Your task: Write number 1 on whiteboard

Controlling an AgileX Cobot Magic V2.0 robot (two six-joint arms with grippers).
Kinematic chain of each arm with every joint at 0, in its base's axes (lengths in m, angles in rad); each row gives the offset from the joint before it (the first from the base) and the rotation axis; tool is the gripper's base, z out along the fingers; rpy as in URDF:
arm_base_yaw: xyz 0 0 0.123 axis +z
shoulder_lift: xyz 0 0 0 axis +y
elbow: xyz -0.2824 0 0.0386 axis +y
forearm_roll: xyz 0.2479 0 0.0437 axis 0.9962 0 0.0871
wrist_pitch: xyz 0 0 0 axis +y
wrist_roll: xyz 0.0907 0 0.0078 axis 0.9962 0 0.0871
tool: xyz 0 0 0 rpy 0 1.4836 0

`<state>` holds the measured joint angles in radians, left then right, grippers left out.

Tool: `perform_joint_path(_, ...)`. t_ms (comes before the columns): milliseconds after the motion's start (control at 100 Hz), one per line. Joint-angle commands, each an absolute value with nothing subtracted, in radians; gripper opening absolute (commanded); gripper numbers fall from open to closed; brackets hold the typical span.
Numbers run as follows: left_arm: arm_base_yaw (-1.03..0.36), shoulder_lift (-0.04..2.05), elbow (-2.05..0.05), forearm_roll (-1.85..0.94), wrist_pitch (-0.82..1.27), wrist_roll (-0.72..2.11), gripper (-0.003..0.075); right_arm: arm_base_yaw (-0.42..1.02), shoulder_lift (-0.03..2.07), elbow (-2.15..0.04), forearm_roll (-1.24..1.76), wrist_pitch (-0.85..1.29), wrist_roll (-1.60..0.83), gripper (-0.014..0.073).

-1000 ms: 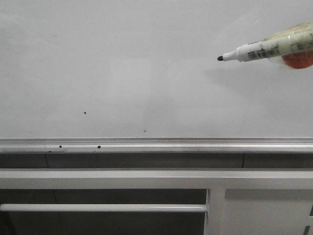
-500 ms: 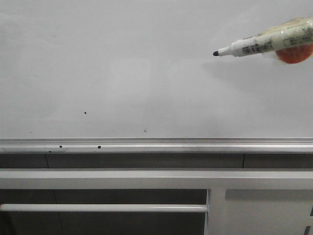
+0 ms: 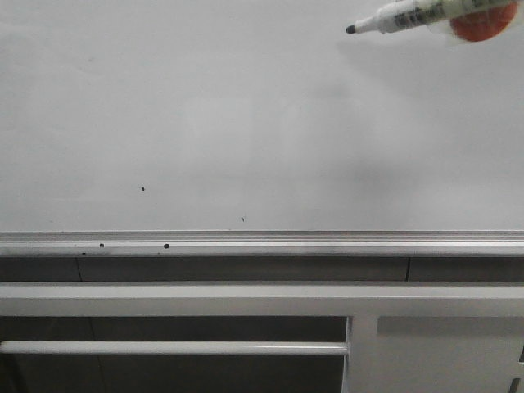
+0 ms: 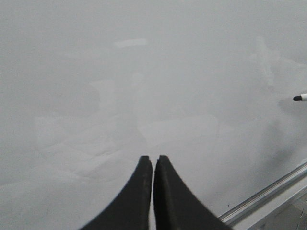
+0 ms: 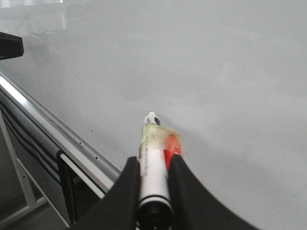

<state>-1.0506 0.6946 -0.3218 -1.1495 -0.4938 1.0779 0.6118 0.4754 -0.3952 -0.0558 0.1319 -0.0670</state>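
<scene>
The whiteboard [image 3: 246, 123] fills most of the front view, with its silver rail [image 3: 262, 243] along the near edge and a grey frame [image 3: 246, 299] below. No stroke of the number 1 is on it yet; only a few black specks [image 3: 142, 188] show.

The right pincer [image 5: 153, 175] is pinching the marker [image 5: 152, 158] around its barrel, with yellowish and red tape wrapped just ahead of the fingers. In the front view the marker [image 3: 417, 15] sits at the top right, tip [image 3: 350, 29] uncapped and pointing left; whether it touches the board cannot be told.

The left pincer [image 4: 153, 163] is pressed together, holding nothing, over bare board.

The marker is probably light and stiff, with a smooth barrel that could twist or slide under writing pressure; the tape likely adds grip. A hold on the mid-barrel, as now, looks sound. The felt tip is soft, so light pressure should do. The glossy board is hard and slick, so the tip may skate.
</scene>
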Motion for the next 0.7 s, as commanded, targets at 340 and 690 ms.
perform_joint_path(340, -1.050, 0.694, -0.348, -1.125, -0.537, 1.070, -0.0020, 0.604, 0.618, -0.449, -0.101, 0.065, -0.067, -0.0042)
perform_joint_path(690, -1.050, 0.694, -0.348, -1.125, -0.543, 1.070, -0.0020, 0.604, 0.801, -0.426, -0.085, 0.034, -0.067, -0.0042)
